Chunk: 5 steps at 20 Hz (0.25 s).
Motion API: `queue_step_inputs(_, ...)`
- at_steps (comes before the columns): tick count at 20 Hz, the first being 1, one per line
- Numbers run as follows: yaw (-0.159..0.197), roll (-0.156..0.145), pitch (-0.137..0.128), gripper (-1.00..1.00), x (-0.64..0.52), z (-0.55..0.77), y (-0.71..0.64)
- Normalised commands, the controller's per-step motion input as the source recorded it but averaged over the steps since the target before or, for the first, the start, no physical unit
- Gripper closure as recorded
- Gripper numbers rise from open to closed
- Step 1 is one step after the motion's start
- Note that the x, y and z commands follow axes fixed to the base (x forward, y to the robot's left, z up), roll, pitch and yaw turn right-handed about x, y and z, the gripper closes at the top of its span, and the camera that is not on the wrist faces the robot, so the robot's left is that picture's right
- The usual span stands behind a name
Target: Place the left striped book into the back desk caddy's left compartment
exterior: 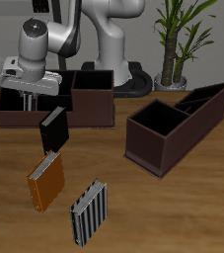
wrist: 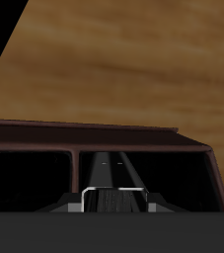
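- Close up, in the wrist view, my gripper (wrist: 114,205) is clenched on the left striped book (wrist: 113,188), whose dark, finely lined cover stands upright between my fingers.
- Under it is the left compartment (wrist: 178,178), black inside, behind the reddish-brown rim of the back desk caddy (wrist: 94,130); the wooden surface (wrist: 133,59) lies beyond.
- From the exterior view, I hang over the caddy's end opposite its browner section.
- Nearer the front edge are a plain black book (exterior: 52,128), an orange book (exterior: 44,183) and a pale striped book (exterior: 89,212).

Left striped book (exterior: 54,128) before back desk caddy (exterior: 92,99)
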Motion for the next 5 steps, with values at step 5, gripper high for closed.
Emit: queue_step_inputs(5,-0.023,-0.02,0.004,-1.0,0.0,0.05,-0.03)
